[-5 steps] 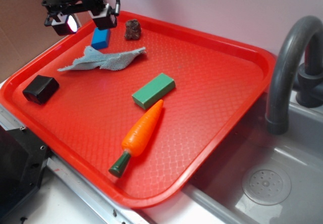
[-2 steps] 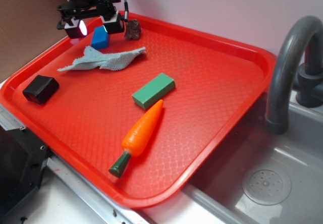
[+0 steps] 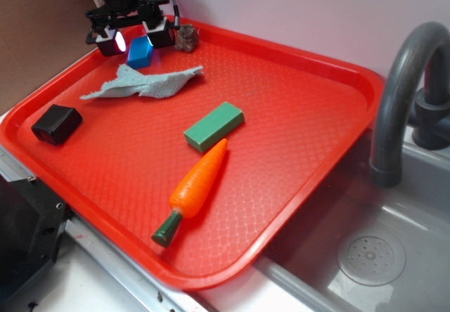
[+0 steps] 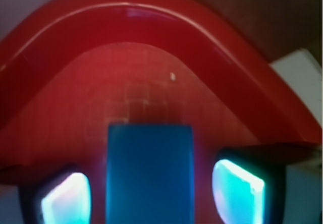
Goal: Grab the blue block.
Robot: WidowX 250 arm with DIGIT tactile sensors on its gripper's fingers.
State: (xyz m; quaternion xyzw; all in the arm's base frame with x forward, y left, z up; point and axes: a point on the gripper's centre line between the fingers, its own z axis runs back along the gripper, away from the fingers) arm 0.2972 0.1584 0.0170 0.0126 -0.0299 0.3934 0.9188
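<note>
The blue block [image 3: 140,51] lies near the far left corner of the red tray [image 3: 302,157]. My gripper [image 3: 135,39] hangs low over it, open, with one finger on each side of the block. In the wrist view the blue block [image 4: 150,176] fills the space between the two glowing fingertips [image 4: 65,204], with a narrow red gap on each side, so the pads do not touch it. My gripper [image 4: 151,196] straddles the block's far end.
A grey-blue cloth [image 3: 140,83] lies just in front of the block, a brown rock-like lump [image 3: 187,39] right beside the gripper. A black block [image 3: 56,124], green block [image 3: 214,126] and toy carrot [image 3: 197,185] sit nearer. The tray rim [image 4: 151,17] curves close behind. Sink and faucet [image 3: 404,101] stand at the right.
The gripper has moved right and down from the tray's far left edge until its open fingers straddle the blue block. The block has not moved.
</note>
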